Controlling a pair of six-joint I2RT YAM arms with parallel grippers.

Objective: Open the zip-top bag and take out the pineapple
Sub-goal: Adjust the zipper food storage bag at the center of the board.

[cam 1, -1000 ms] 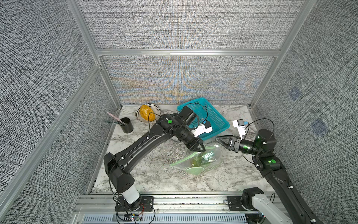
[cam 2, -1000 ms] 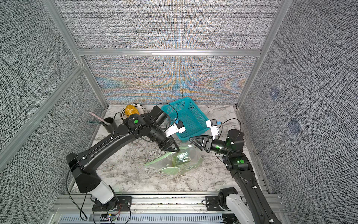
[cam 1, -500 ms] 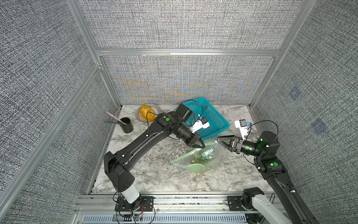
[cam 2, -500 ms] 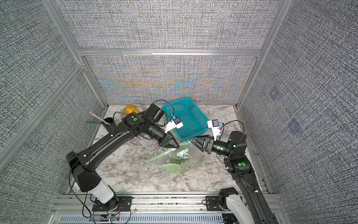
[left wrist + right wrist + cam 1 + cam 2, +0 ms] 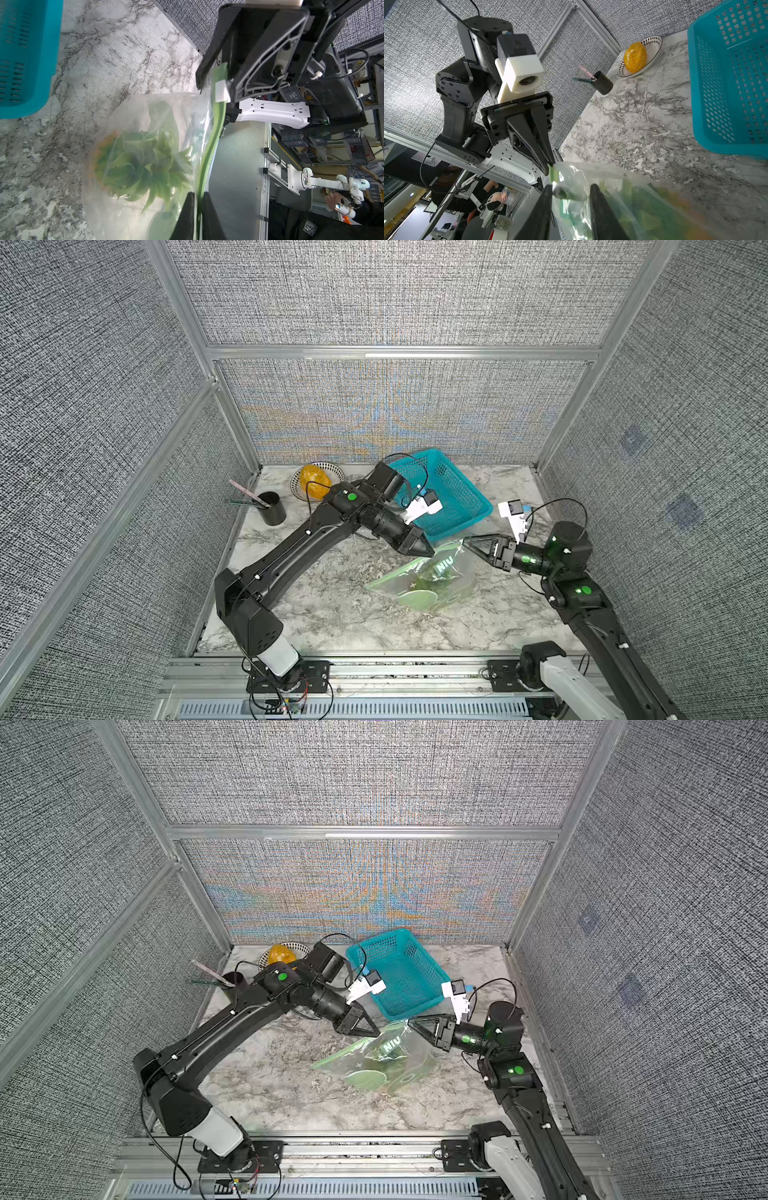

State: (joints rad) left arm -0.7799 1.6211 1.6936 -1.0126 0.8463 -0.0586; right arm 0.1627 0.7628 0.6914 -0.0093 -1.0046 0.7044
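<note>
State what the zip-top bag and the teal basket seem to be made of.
The zip-top bag looks like thin clear plastic film, glossy: it crinkles and the pineapple shows through. The teal basket is probably rigid moulded plastic: uniform colour, perforated walls.

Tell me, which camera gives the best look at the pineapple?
The left wrist view: the pineapple is close, its spiky green crown sharp through the clear bag. Both top views show only a small green smudge inside the bag; the right wrist view shows blurred green and orange.
</note>
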